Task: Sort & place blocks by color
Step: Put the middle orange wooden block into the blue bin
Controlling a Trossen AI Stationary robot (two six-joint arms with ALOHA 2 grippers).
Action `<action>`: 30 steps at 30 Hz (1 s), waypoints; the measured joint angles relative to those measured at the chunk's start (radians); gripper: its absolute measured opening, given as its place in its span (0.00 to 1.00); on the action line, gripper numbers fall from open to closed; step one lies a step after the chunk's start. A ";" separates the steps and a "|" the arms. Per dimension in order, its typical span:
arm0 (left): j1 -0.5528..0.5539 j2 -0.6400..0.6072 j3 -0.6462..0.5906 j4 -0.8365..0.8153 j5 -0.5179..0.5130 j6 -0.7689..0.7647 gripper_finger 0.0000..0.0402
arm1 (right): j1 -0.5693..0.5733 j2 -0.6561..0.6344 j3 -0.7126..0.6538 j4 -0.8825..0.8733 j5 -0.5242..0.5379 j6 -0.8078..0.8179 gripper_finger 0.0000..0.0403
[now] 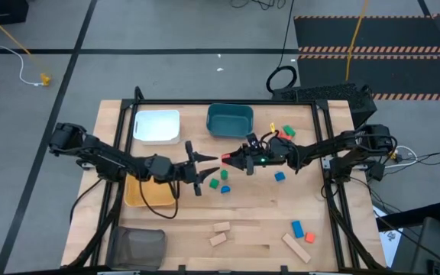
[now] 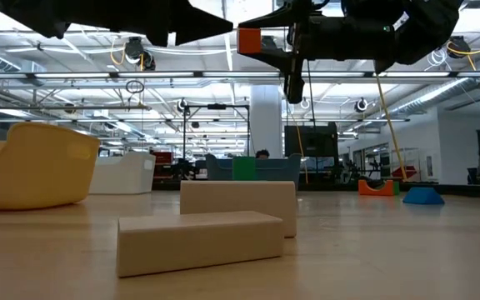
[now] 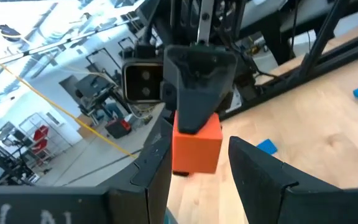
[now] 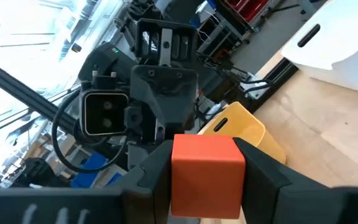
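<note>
An orange block (image 4: 207,174) hangs high over the table's middle, and my right gripper (image 1: 233,160) is shut on it. My left gripper (image 3: 197,180) faces it from the table's left, open and level. Its two fingers stop just short of the same block (image 3: 196,146). In the low view the block (image 2: 248,40) shows between the two dark grippers. Loose blocks lie flat on the table: two green ones (image 1: 214,183) (image 1: 223,175), blue ones (image 1: 225,189) (image 1: 279,176), and tan ones (image 1: 221,227) near the front. My right gripper pinches two opposite sides of the orange block (image 4: 179,177) between its two fingers. The fingers come level from the table's right. The block is lifted clear, well above the table. My left gripper has both fingertips a small gap short of the block.
A white tray (image 1: 156,126) and a teal tray (image 1: 229,118) stand at the back. A yellow tray (image 1: 147,191) lies under my left arm, and a dark mesh basket (image 1: 136,246) sits at the front left. More blocks lie at the right (image 1: 288,131) (image 1: 296,228).
</note>
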 joint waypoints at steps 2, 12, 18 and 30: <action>-0.002 0.000 0.000 0.003 -0.007 -0.001 0.40 | -0.022 0.000 0.000 -0.002 -0.004 -0.017 0.31; -0.005 -0.001 0.000 0.004 -0.026 -0.046 0.40 | -0.220 0.000 0.000 -0.200 0.012 -0.168 0.31; -0.005 -0.001 0.000 0.004 -0.026 -0.041 0.40 | -0.361 0.000 0.000 -0.311 0.050 -0.269 0.31; -0.002 -0.001 -0.001 0.012 -0.026 -0.020 0.40 | -0.478 0.000 0.000 -0.387 0.044 -0.446 0.39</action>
